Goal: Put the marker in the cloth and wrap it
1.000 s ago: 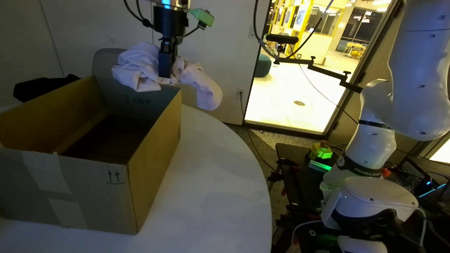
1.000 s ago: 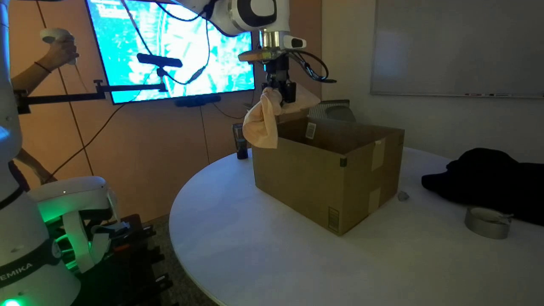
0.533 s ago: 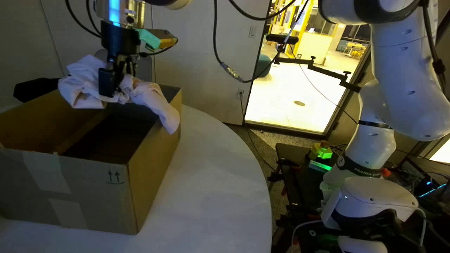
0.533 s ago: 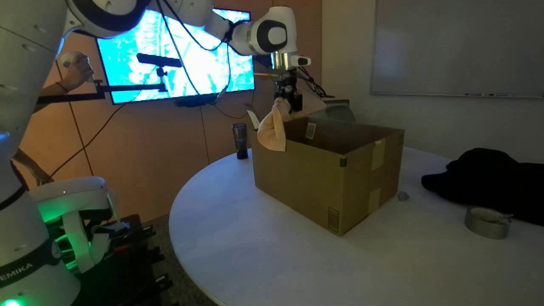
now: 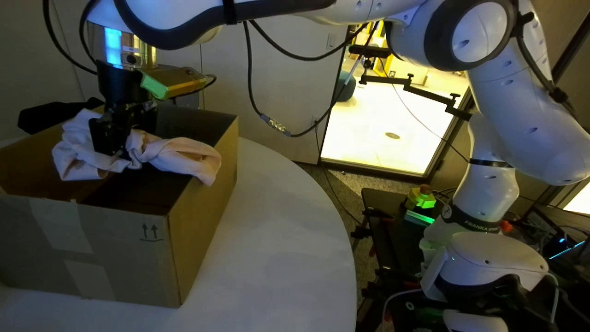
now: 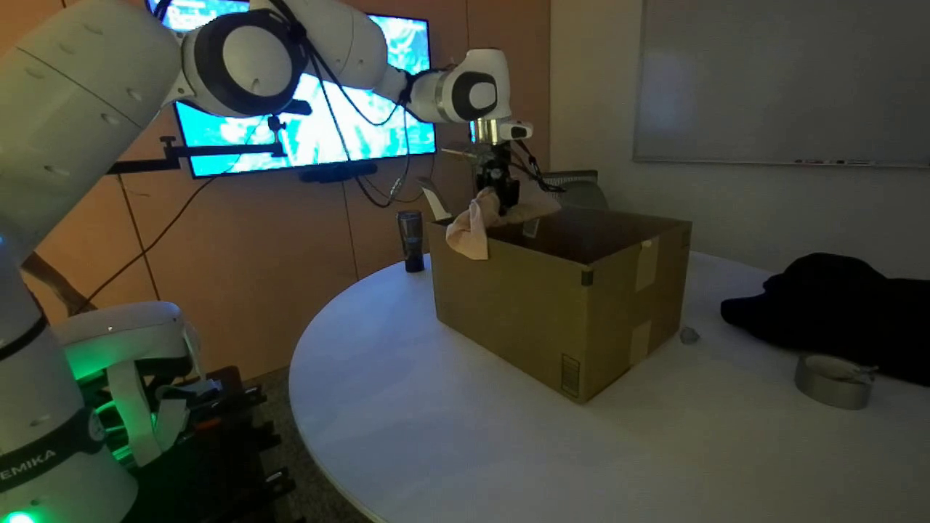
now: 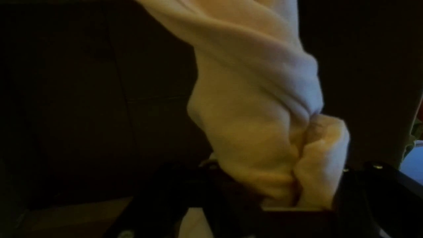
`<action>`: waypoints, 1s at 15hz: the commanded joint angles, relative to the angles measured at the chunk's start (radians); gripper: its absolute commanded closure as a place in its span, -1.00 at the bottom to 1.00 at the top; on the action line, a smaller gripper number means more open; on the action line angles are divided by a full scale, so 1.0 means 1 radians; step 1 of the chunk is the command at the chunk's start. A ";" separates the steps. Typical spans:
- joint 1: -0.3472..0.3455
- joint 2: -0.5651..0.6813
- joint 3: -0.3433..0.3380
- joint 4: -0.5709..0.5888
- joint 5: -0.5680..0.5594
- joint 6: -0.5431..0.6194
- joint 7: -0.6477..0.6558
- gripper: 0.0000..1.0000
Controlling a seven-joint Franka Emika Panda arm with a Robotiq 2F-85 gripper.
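Note:
A pale pinkish-white cloth (image 5: 182, 154) is bunched in my gripper (image 5: 117, 150), with loose ends sticking out on both sides. In an exterior view the cloth (image 6: 468, 226) hangs below the gripper (image 6: 501, 205), and one end overlaps the rim of the cardboard box (image 6: 508, 305). I am letting it go at the opening of the box (image 5: 115, 253). In the wrist view the twisted cloth (image 7: 248, 99) runs up from between the dark fingers, which are opening. No marker shows; if it is inside the cloth, it is hidden.
The box stands on a round white table (image 6: 436, 428). A dark tumbler (image 6: 411, 243) stands behind it. A black garment (image 6: 828, 312), a grey tape roll (image 6: 833, 383) and a small grey lump (image 6: 689, 335) lie beside it. A chair (image 6: 581, 190) is behind.
My gripper has carried the cloth over the box and lowered it to the opening. The cloth was held on the way, and my gripper is now opening. The box has not moved.

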 commanded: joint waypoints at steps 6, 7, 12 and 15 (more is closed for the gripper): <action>-0.030 -0.099 0.002 0.026 -0.003 -0.320 -0.107 -0.92; -0.033 -0.110 -0.002 0.026 -0.009 -0.349 -0.118 -1.00; -0.098 -0.251 0.008 -0.076 0.019 -0.415 -0.240 -1.00; -0.146 -0.393 0.011 -0.211 0.035 -0.476 -0.348 -1.00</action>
